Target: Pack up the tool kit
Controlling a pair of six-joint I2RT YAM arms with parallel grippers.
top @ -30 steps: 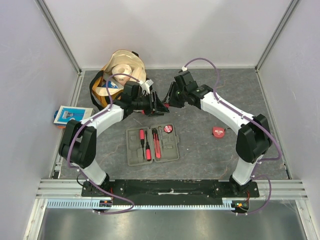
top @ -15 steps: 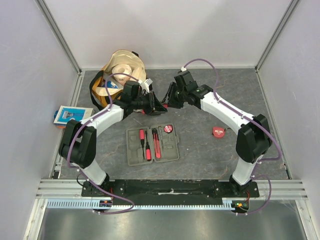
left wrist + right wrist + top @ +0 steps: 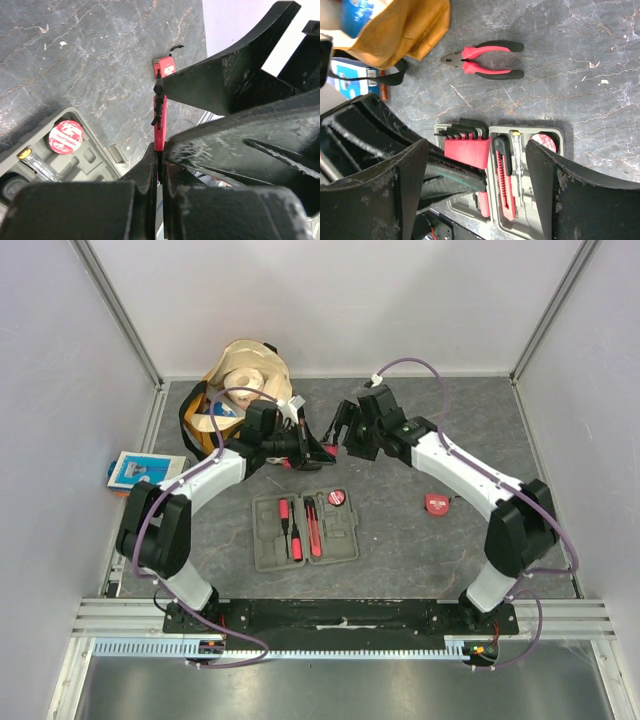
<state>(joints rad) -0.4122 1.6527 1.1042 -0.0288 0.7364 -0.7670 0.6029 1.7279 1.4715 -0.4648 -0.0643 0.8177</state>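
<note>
**Hex key set held by the open case, half the kit not yet packed**

A red holder of black hex keys (image 3: pixel 159 131) is pinched edge-on in the left gripper (image 3: pixel 159 159), whose fingers are closed tight on the holder's lower end. It is held clear of the tabletop (image 3: pixel 400 550), close to the far edge of the open grey case (image 3: pixel 262 562). The right gripper (image 3: pixel 477 144) is spread wide and carries nothing. In its own wrist view the holder sits between its two fingers and is touched by neither.

The hex key set is judged to be light and stiff, with smooth plastic faces. The flat sides of the red holder are the best place to take hold. The keys fan out from it, and a grip on them alone would probably twist or slip.

In the case, a red-and-black utility knife (image 3: pixel 504 192), a screwdriver (image 3: pixel 516 150) and a round red-labelled item (image 3: pixel 546 140) are seated in moulded slots. Bare grey slots can be seen at the case's left side.

Pliers (image 3: pixel 485 59) lie on the tabletop far of the case, near a tan bag (image 3: pixel 395 30). They are judged heavier, and are best gripped across both rubbery handles. A red tape measure (image 3: pixel 437 503) lies well to the right of the case.
</note>
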